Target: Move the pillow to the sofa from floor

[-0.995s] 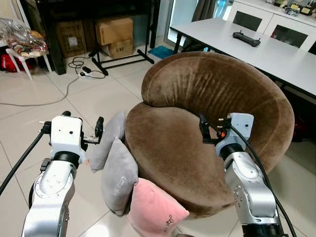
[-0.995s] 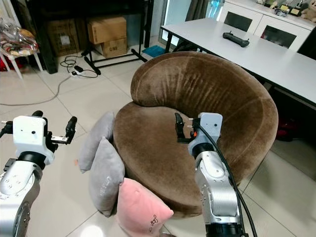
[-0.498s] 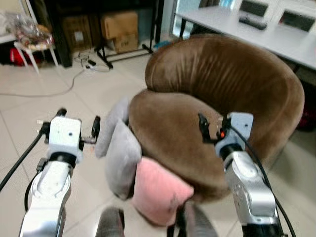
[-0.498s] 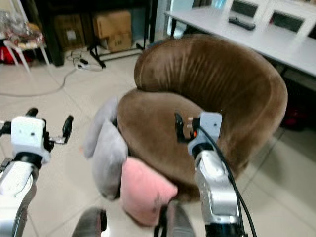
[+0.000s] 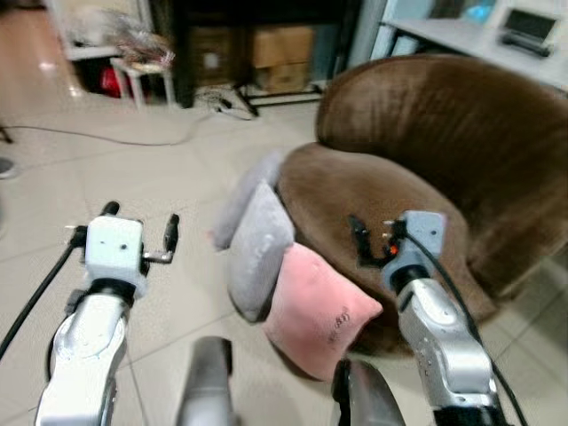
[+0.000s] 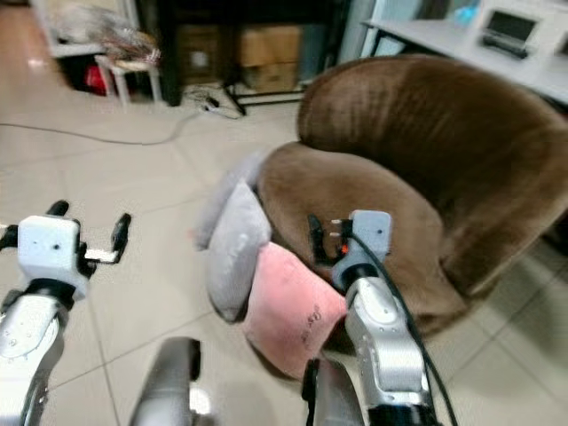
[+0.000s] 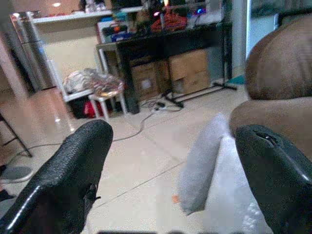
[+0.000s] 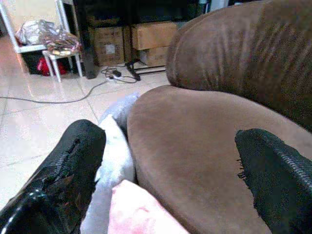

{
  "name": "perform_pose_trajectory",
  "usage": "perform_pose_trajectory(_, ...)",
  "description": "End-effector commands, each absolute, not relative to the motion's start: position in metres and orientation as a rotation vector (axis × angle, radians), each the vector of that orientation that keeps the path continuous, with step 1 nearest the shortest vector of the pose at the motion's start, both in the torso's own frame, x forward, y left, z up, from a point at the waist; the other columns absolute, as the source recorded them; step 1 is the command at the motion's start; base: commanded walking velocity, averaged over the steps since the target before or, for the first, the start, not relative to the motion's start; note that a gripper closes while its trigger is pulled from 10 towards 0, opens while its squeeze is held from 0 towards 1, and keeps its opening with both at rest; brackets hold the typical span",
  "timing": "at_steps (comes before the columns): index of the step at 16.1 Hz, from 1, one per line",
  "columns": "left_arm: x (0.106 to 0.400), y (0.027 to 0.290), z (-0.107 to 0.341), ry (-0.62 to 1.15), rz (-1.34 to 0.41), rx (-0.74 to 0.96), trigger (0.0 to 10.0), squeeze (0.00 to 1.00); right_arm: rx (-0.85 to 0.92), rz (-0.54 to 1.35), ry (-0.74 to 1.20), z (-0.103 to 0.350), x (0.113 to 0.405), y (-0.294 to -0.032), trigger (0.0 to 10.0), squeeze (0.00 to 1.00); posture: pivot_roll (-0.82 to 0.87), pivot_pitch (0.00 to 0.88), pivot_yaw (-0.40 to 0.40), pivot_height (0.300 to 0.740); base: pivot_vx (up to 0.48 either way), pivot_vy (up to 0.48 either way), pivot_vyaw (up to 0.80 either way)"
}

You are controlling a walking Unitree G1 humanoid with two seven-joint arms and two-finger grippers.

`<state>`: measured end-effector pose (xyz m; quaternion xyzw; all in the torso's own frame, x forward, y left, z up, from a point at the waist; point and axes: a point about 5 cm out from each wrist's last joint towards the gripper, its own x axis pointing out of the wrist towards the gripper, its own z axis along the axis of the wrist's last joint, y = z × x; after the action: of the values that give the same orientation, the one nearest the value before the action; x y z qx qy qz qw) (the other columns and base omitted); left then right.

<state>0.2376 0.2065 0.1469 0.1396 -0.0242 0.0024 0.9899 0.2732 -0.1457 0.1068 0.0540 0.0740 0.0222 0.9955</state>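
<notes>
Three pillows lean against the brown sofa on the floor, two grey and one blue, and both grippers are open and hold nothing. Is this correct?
Not quite: the third pillow is pink, not blue, as the left eye view shows. Two grey pillows do lean against the brown sofa, and the left gripper and right gripper are open and empty.

Your left gripper (image 5: 140, 238) hangs with fingers spread over bare floor tiles (image 5: 133, 177), with open room between it and the grey pillows (image 5: 257, 244) leaning against the brown sofa (image 5: 426, 160). Your right gripper (image 5: 373, 241), also spread, sits over the sofa seat, whose curved backrest walls off the far side. The pink pillow (image 5: 321, 311) rests against the sofa's front edge, just beside the grey ones. A cable (image 5: 106, 138) trails across the floor farther off.
</notes>
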Motion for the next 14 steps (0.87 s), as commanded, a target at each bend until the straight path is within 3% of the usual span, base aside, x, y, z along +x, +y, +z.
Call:
perform_pose_trajectory(1,0.2355,0.2049,0.1472,-0.057,-0.005,0.269,10.0,0.00,0.098,0.045,0.138,0.1103,0.2766,-0.1469,10.0,0.00,0.09,0.000,-0.080,0.590,0.345,0.000,0.00)
perform_pose_trajectory(14,0.2351,0.2050,0.1456,-0.055,-0.014,0.261,10.0,0.00,0.079,0.036,0.149,0.1084,0.2782,-0.1477,10.0,0.00,0.09,0.000,-0.084,0.590,0.381,0.000,0.00)
